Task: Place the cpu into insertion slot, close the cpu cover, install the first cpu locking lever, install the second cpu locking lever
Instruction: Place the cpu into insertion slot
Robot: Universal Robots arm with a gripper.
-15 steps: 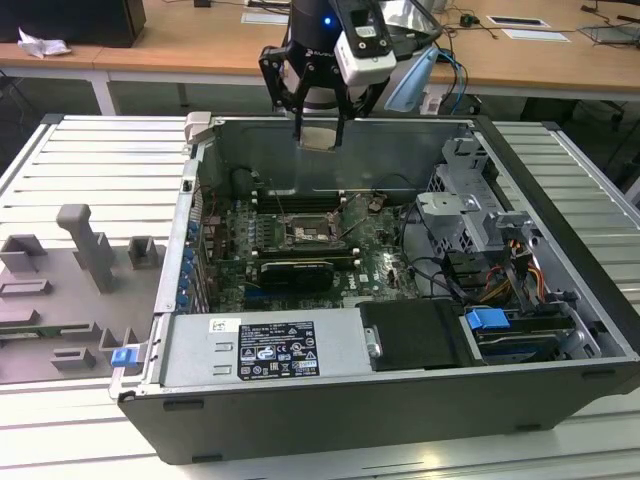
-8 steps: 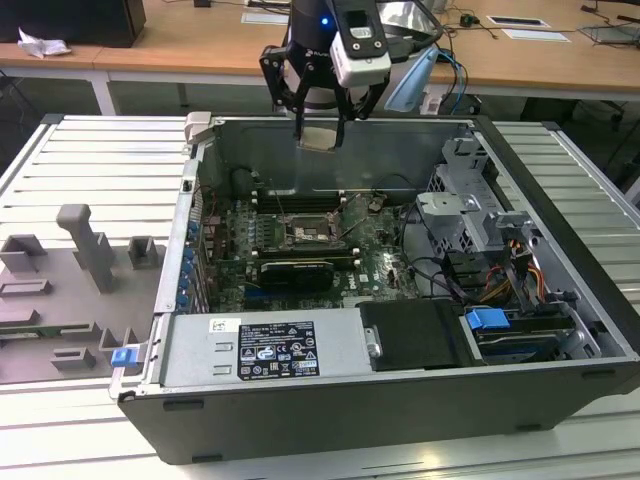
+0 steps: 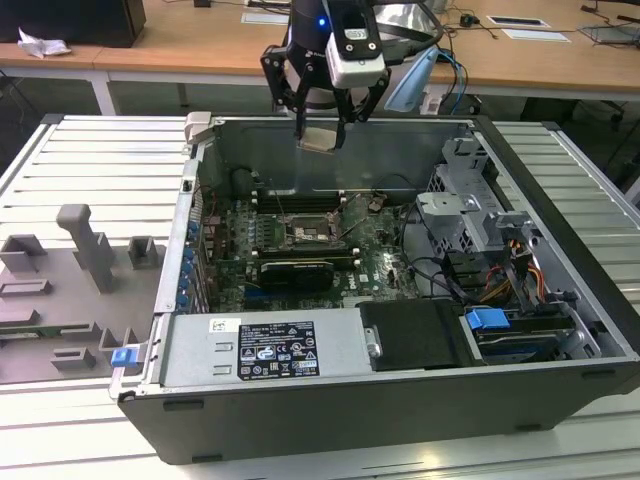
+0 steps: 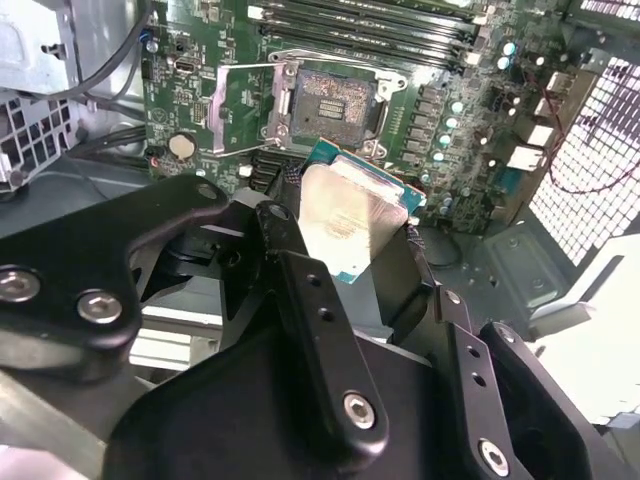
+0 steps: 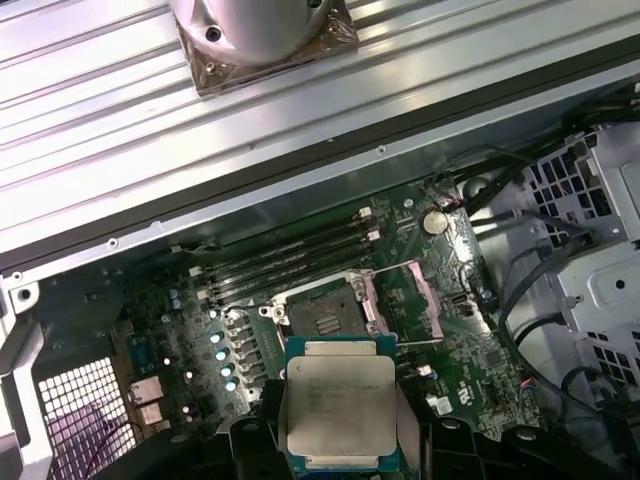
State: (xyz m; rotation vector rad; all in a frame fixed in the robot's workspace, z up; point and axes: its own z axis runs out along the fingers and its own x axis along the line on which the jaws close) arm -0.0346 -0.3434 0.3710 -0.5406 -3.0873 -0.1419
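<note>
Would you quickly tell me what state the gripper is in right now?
Gripper: shut on the cpu, held in the air above the motherboard.

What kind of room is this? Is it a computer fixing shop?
Probably a robot lab or workshop. An open computer case sits on a slatted metal table, the gripper holds the cpu above it, and wooden desks stand behind.
</note>
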